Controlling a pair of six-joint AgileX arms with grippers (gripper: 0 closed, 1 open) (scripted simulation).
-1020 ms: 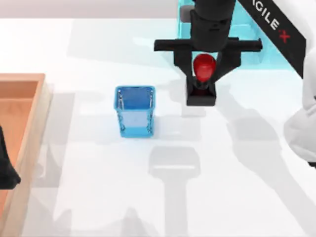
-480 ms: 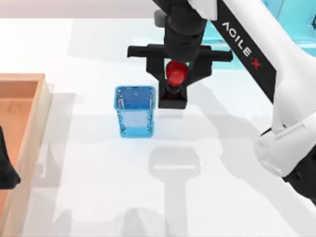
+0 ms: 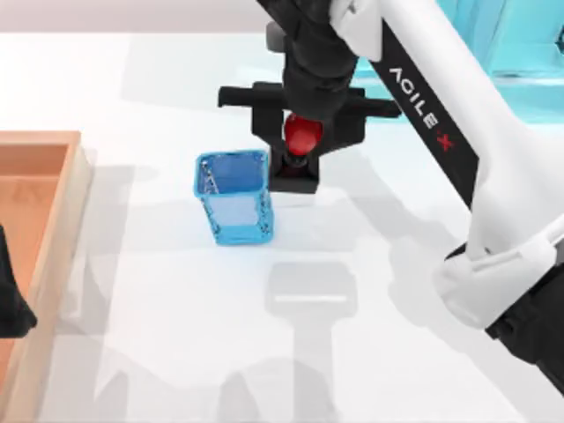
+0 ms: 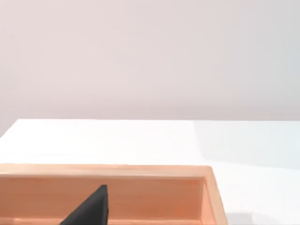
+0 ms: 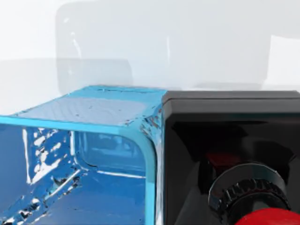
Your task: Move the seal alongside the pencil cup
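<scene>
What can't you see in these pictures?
- Top view: the right gripper covers part of the seal, so whether its base rests on the table is hidden.
- Right wrist view: the picture edge cuts off the red knob and the pencil cup.
- Top view: the left gripper is cut off at the edge beside the wooden tray.

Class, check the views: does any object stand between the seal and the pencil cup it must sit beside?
Nothing visible does. The right gripper holds the seal directly against the pencil cup, whose wall looks pushed and tilted; no gap shows between them.
</scene>
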